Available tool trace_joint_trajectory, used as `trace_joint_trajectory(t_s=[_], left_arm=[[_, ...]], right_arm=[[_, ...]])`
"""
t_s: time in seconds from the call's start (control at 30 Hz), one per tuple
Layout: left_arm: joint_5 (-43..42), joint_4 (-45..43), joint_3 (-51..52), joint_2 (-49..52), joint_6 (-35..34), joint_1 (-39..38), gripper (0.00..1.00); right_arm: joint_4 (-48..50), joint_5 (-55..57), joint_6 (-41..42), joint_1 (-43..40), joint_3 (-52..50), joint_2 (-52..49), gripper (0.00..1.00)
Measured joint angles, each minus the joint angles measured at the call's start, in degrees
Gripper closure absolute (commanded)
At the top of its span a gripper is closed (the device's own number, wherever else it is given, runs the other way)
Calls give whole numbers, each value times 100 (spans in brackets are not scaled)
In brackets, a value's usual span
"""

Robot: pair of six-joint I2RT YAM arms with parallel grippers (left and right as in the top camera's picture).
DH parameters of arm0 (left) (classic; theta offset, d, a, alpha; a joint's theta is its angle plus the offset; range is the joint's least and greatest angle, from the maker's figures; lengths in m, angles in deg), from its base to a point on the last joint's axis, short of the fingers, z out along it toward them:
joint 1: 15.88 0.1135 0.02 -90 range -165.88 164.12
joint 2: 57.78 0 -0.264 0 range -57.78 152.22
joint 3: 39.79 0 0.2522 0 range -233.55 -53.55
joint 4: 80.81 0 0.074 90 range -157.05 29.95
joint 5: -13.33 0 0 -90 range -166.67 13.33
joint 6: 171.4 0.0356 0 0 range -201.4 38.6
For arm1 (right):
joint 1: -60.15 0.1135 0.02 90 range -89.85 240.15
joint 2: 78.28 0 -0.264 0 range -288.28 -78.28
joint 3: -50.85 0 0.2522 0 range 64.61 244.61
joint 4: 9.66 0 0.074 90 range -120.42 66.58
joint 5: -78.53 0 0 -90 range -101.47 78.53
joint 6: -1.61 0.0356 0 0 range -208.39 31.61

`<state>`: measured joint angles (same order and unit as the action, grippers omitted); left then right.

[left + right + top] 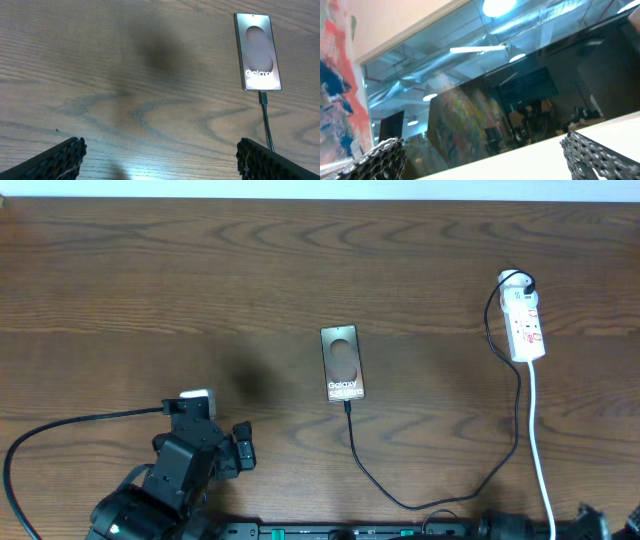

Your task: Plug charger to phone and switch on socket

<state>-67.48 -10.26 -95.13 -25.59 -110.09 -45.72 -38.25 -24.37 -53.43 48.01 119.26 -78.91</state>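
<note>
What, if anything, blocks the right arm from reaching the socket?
Probably nothing: the socket lies in the open at the table's right, only its white cord and the charger lying flat nearby. The right tool, open, faces upward and would need turning down.

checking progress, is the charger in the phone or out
In, it seems: the charger tip sits in the bottom edge of the phone, cable trailing away across the table.

Left hand (160,167) low, angled down, fingers spread wide. Right hand (485,161) tilted upward, fingers spread wide too.
</note>
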Motion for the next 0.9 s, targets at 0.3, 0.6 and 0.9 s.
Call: trace_joint_trajectory(t_s=[0.3,0.6,0.9], left_arm=[[0,-2,0,0,0,0,2],[-2,0,0,0,0,0,2],[-2,0,0,0,0,0,2]], right_arm=[[-509,151,-28,0,-673,-2,1],[72,203,-50,0,-2264,-4,1],[1919,208,-68,0,-4181,-15,1]])
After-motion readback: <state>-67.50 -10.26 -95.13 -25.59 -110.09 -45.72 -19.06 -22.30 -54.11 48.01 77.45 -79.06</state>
